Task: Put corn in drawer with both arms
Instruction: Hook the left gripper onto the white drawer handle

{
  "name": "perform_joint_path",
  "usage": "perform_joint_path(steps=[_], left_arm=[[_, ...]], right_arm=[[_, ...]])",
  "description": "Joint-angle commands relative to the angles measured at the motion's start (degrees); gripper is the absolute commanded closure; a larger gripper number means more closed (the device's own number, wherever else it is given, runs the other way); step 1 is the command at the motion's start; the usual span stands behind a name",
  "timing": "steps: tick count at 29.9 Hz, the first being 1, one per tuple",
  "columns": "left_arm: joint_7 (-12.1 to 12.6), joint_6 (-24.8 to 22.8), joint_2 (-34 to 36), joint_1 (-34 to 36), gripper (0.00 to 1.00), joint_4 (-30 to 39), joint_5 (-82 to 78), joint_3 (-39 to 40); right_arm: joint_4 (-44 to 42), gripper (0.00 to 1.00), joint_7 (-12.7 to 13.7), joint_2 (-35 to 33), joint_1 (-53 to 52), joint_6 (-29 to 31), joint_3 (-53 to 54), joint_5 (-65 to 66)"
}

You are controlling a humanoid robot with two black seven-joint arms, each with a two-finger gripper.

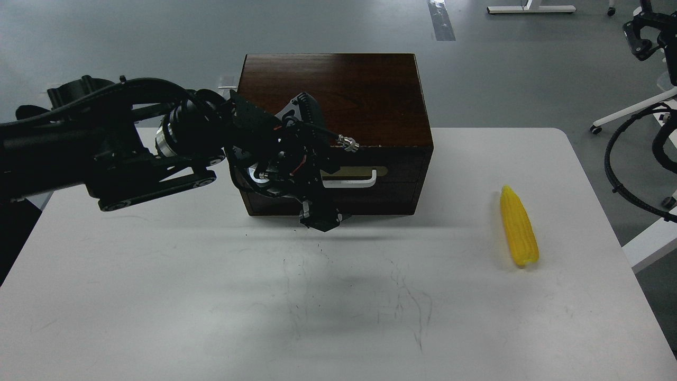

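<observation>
The corn (519, 227) lies on the white table (158, 296) at the right, tip pointing away from me. The dark brown box (365, 95) stands at the table's back middle. Its drawer (391, 185) is closed, and the white bar handle (357, 182) is partly hidden by my left wrist. My left gripper (319, 218) points down in front of the drawer's lower left part, well above the table; it is dark and its fingers cannot be told apart. My right gripper (638, 34) is small at the top right edge, far from the corn.
Black cables (619, 174) and white stand legs (629, 114) are off the table's right side. The table's right edge runs close to the corn. Faint scuff marks (402, 296) cross the table's middle.
</observation>
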State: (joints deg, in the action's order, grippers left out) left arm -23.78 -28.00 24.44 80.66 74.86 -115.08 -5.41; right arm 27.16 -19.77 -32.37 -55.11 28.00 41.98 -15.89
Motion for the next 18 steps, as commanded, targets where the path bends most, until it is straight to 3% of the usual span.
perform_joint_path(steps=[1, 18], left_arm=[[-0.12, 0.00, -0.01, -0.07, 0.07, -0.07, -0.93, -0.12], [0.14, 0.00, 0.35, -1.38, 0.06, -0.16, -5.85, -0.39]], right_arm=[[0.00, 0.00, -0.01, 0.03, 0.00, 0.00, 0.12, -0.01], [0.00, 0.00, 0.08, -0.06, -0.44, 0.00, 0.21, 0.07]])
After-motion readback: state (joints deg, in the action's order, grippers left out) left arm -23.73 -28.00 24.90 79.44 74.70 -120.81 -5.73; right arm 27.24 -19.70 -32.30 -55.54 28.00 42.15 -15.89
